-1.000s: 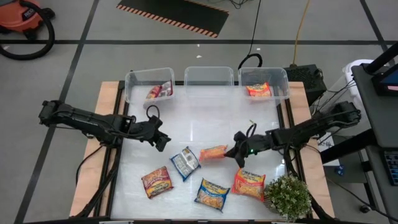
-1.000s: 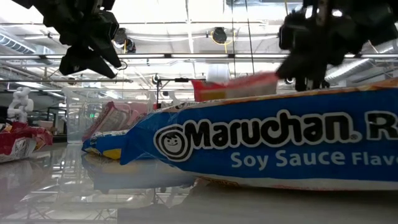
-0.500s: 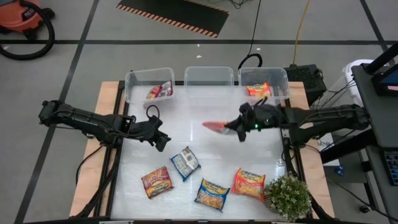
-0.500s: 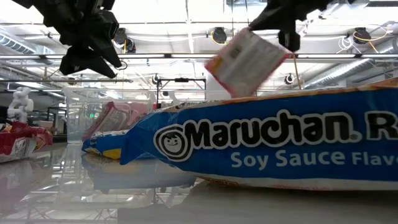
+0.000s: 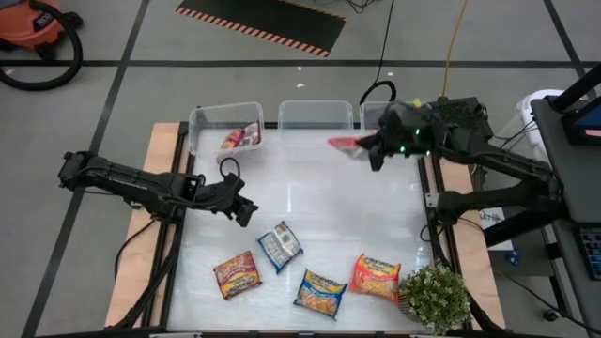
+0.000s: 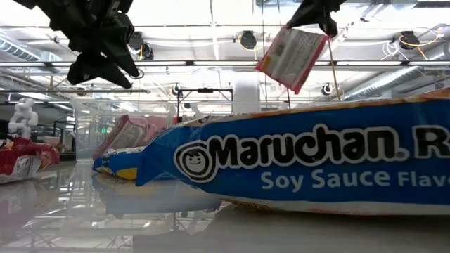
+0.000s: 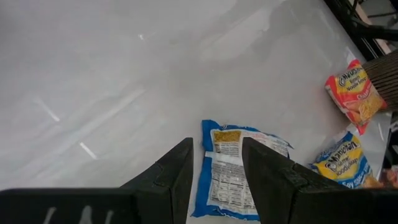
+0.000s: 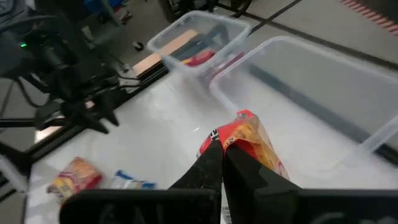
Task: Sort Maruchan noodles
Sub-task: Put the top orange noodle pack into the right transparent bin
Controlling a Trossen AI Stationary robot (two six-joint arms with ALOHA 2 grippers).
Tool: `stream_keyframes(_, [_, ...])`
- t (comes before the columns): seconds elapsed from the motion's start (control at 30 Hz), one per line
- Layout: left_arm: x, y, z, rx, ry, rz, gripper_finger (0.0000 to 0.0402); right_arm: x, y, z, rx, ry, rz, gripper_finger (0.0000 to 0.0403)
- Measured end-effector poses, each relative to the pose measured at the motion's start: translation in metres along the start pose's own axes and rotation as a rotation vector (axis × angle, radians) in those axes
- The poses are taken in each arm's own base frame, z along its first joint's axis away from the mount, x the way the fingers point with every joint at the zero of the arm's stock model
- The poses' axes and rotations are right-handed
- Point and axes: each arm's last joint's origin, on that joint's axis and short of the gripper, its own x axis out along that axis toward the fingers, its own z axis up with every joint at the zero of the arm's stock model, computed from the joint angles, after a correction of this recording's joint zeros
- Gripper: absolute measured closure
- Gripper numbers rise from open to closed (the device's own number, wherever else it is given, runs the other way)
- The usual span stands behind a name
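The right end effector (image 5: 374,150) hangs above the far edge of the white tabletop (image 5: 310,211), its fingers pinched tight on one edge of an orange packet (image 5: 346,145) of Maruchan noodles. In the low view that packet (image 6: 292,56) dangles tilted in the air, clear of everything below. It hangs between the middle bin (image 5: 317,115) and the right bin (image 5: 399,127), just in front of their near walls; the right wrist view shows the clear wall of a bin (image 8: 323,93) close behind the packet.

The left end effector (image 5: 246,212) hovers over the left part of the tabletop with its fingers (image 7: 177,171) partly apart and nothing between them. Directly below it lies a blue and silver packet (image 5: 279,246), back side up.

Four packets lie loose near the front edge: the blue and silver one, a dark red packet (image 5: 237,274) to its left, a blue and yellow packet (image 5: 320,293), and an orange packet on the right (image 5: 376,276). A small potted plant (image 5: 434,297) stands just beside that last packet at the front right corner. The left bin (image 5: 225,127) holds a dark red packet (image 5: 240,137), and the right bin holds an orange one (image 5: 391,136), partly hidden by the right arm.
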Motion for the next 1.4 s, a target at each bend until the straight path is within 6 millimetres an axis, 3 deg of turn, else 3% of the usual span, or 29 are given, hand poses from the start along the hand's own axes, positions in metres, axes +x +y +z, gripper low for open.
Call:
stream_keyframes(0.33, [0.0, 0.0, 0.0, -0.059, -0.007, 0.005, 0.0259, -0.012, -0.055, 0.02, -0.021, -0.024, -0.021, 0.0403])
stream_keyframes(0.73, [0.0, 0.001, 0.002, -0.177, -0.056, 0.032, 0.0259, -0.026, -0.101, 0.031, -0.094, -0.086, -0.098, 0.0403])
stream_keyframes(1.1, [0.0, 0.003, 0.004, -0.253, -0.153, 0.082, 0.0259, -0.01, -0.151, 0.025, -0.196, 0.064, -0.197, 0.0403])
stream_keyframes(1.4, [0.014, 0.001, 0.002, -0.262, -0.15, 0.111, 0.0259, 0.014, -0.183, 0.018, -0.317, 0.175, -0.202, 0.0403])
